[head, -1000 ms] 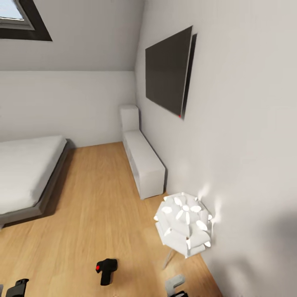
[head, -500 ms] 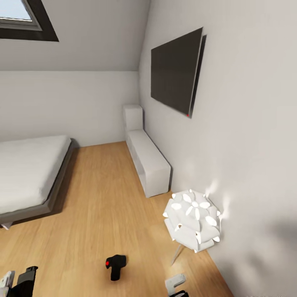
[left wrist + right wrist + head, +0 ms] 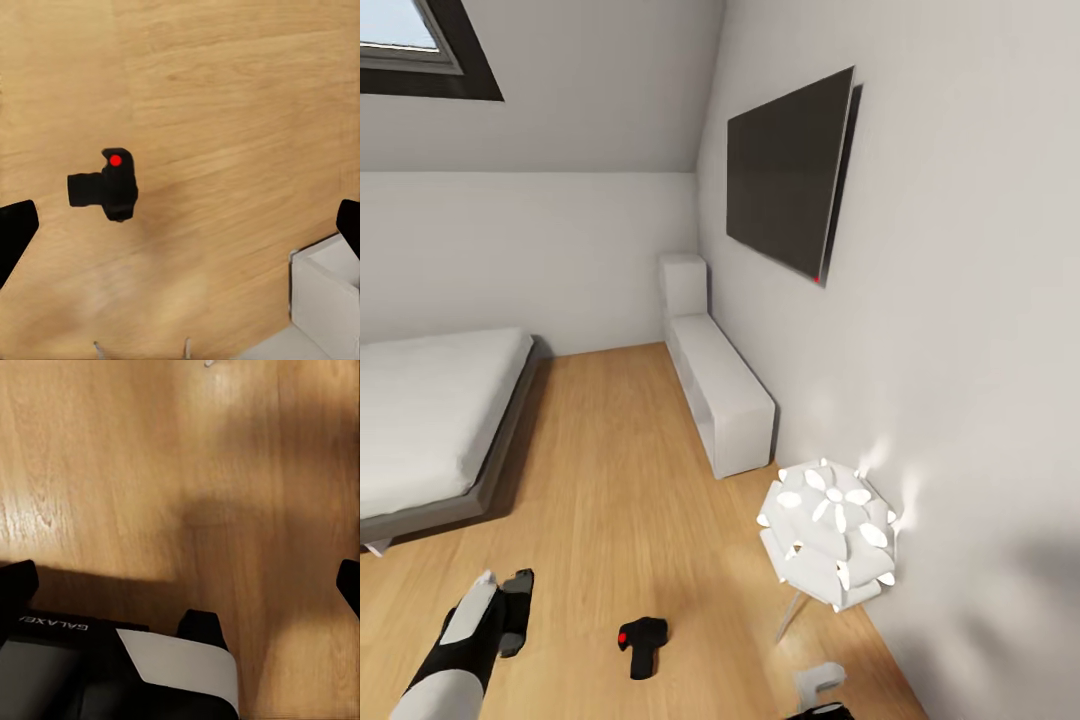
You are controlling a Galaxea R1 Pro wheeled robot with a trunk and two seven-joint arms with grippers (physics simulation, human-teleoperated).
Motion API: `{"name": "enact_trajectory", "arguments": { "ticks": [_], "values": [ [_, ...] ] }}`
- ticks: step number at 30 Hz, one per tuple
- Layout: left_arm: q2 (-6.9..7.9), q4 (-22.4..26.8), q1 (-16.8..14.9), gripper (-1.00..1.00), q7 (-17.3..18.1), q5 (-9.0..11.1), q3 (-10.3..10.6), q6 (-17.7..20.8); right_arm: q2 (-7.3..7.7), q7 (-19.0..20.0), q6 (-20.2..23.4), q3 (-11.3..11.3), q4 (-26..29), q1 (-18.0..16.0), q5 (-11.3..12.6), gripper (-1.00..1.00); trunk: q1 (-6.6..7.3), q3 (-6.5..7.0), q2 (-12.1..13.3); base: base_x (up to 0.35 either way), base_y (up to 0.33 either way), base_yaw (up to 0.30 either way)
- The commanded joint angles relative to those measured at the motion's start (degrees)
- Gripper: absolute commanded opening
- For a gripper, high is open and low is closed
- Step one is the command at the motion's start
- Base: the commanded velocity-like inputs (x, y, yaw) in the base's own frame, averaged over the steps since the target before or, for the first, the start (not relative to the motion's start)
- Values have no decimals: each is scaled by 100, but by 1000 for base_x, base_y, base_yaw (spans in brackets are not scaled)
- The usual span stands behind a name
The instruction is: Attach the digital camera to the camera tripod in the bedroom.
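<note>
You see a dark wall screen (image 3: 788,195) on the right wall | a low white bench cabinet (image 3: 718,390) along that wall below it | a lit white petal floor lamp (image 3: 828,535) near the wall | a skylight (image 3: 415,50) in the sloped ceiling

left claw (image 3: 512,610) raised, jaws spread wide
</note>
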State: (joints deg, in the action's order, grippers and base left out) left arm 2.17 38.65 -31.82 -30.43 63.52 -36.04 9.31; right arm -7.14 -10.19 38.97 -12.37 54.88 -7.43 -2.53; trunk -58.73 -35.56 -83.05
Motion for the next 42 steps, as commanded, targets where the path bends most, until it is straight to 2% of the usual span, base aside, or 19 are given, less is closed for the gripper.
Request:
{"name": "enact_trajectory", "arguments": {
  "ticks": [1,3,5,8,9,13,18,22,23,28,31,42],
  "values": [
    [-19,-100,-89,100,-55,-15,123,-91,40,-3,34,69,13,-3,-24,100,0,-6,-3,-2,4,0],
    [-70,-256,-226,100,-137,-53,337,-260,106,13,28,208,21,0,-22,100,0,-6,-3,-1,3,0],
    [-101,-304,-284,100,-202,-61,412,-321,131,19,25,265,23,1,-22,100,0,-6,-3,-1,3,0],
    [-183,-333,-455,100,-528,-51,562,-443,180,32,20,378,22,9,-22,100,0,-6,-3,-1,1,0],
    [-183,-333,-455,100,-528,-51,562,-443,180,32,20,378,22,9,-22,100,0,-6,-3,0,1,0],
    [-249,-95,-591,100,-1125,-32,691,-512,243,37,17,446,17,21,-24,100,0,-6,-3,0,0,0],
    [-283,69,-641,100,-1437,-31,746,-531,331,41,15,468,10,34,-24,100,-88,-77,-164,0,0,0],
    [-324,168,-691,100,-1651,-44,793,-553,509,47,15,481,0,48,-17,100,-175,-149,-324,0,0,0],
    [-324,168,-691,100,-1651,-44,793,-553,509,47,15,481,0,48,-17,100,-197,-167,-364,0,0,0],
    [-446,157,-869,100,-1756,-91,898,-596,747,57,5,491,-20,55,-9,100,-307,-257,-565,0,0,0],
    [-498,45,-982,100,-1773,-100,996,-645,824,103,-6,488,2,50,-6,100,-373,-311,-685,0,0,0],
    [-603,-451,-1154,100,-1449,-61,1111,-766,835,583,-24,441,168,16,-23,100,-615,-508,-1126,0,0,0]
  ]
}}
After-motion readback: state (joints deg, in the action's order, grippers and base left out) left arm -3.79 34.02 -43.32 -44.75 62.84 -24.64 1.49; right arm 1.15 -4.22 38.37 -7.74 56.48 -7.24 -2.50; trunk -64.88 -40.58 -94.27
